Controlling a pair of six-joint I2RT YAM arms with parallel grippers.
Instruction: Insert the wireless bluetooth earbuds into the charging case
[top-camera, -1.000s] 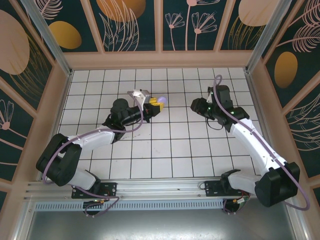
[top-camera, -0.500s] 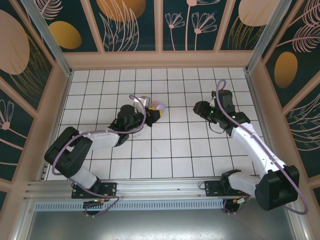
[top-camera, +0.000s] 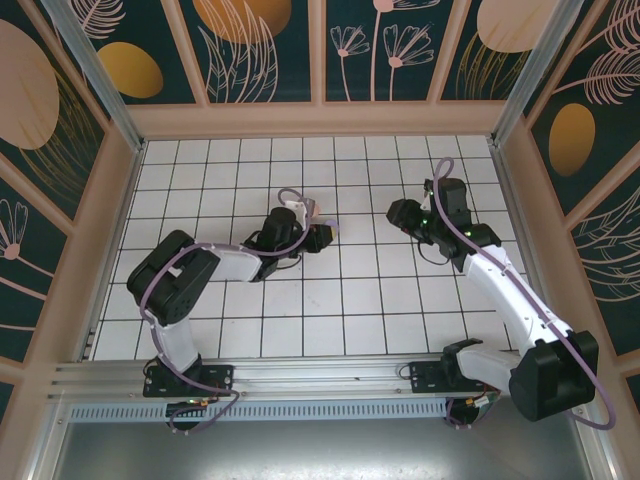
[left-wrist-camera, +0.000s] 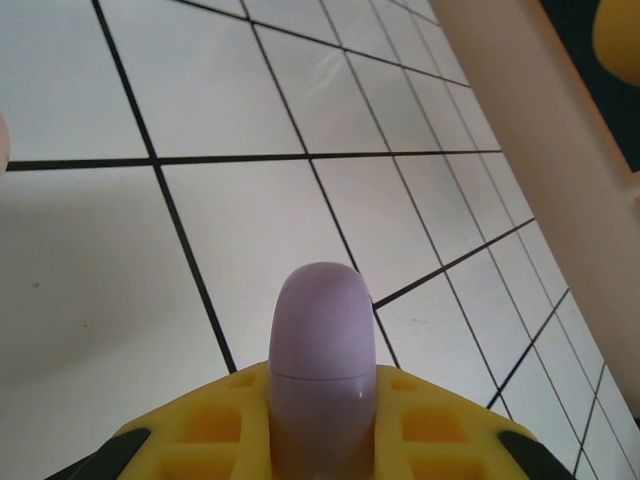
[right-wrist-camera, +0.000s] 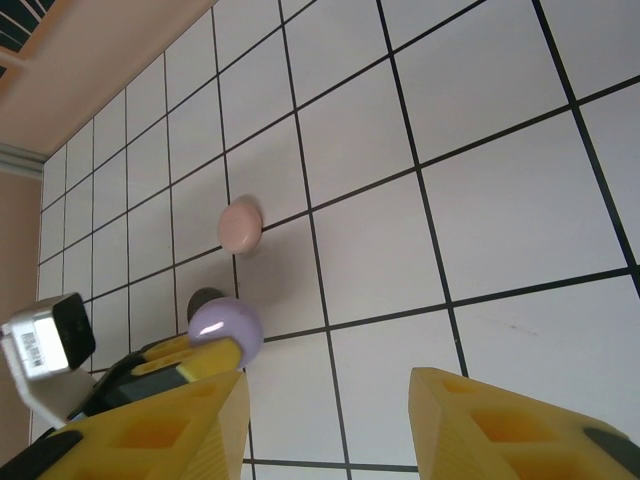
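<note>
Left wrist view: left gripper (left-wrist-camera: 320, 425) pinches a closed lavender charging case (left-wrist-camera: 322, 340), presenting it; right gripper (right-wrist-camera: 330, 400), spread and empty opposite, likely must lift its lid.

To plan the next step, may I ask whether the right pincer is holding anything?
No, the right pincer stands open, with only the bare table showing in its gap.
</note>
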